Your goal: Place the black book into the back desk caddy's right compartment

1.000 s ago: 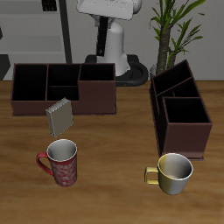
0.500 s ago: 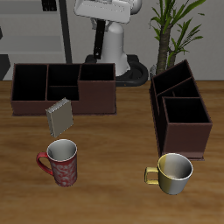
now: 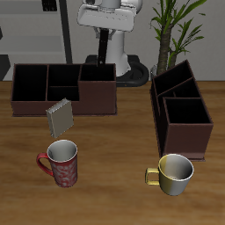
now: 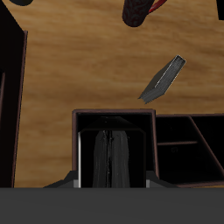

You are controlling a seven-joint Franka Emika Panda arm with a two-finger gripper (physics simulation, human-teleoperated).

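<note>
Fingers point(image 4: 87, 157) of the gripper point(image 4: 109, 159) sit pressed against both faces of the black book point(image 4: 109, 144), which stands upright between them (a thin pale line marks its edge). Book and fingertips are above the right compartment point(image 4: 109, 121) of the back desk caddy point(image 3: 61, 104). Just in front of that caddy's long wall leans a grey book. Nearer the table's point(image 3: 114, 167) front edge stand a red mug point(image 3: 61, 164) and a yellow mug point(image 3: 175, 173), well apart.

In the exterior view the claw is in sight above the caddy point(image 3: 61, 88). The wrist view crops the red mug point(image 4: 140, 10).
</note>
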